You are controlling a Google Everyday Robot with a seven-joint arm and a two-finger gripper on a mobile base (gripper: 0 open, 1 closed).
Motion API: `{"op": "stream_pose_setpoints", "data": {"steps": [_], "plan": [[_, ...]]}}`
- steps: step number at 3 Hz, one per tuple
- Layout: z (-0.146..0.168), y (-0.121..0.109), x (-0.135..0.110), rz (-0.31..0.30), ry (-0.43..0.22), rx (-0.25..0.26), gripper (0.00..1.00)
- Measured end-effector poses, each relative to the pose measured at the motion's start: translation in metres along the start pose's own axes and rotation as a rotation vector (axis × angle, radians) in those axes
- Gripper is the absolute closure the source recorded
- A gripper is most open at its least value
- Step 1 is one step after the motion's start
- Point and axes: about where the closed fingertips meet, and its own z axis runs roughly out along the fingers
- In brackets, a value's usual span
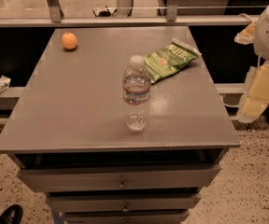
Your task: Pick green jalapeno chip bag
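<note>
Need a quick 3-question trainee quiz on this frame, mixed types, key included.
1. True or false: the gripper is holding the green jalapeno chip bag.
2. Which thing lies farthest from the gripper? A) orange B) water bottle C) green jalapeno chip bag
3. Fill in: the water bottle stands ____ on the table, cap on top.

Key:
1. False. The gripper hangs off the table's side, apart from the bag, which lies flat on the tabletop.
2. A.
3. upright.
</note>
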Motion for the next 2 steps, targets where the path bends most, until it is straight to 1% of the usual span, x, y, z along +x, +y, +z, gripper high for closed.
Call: {"op": "stream_pose_setpoints", "data": {"steps": [1,2], "plan": [[0.0,0.0,0.0,0.0,0.0,0.0,0.0],[0.009,-0.012,0.003,0.021,-0.034,0.018,0.0]]}}
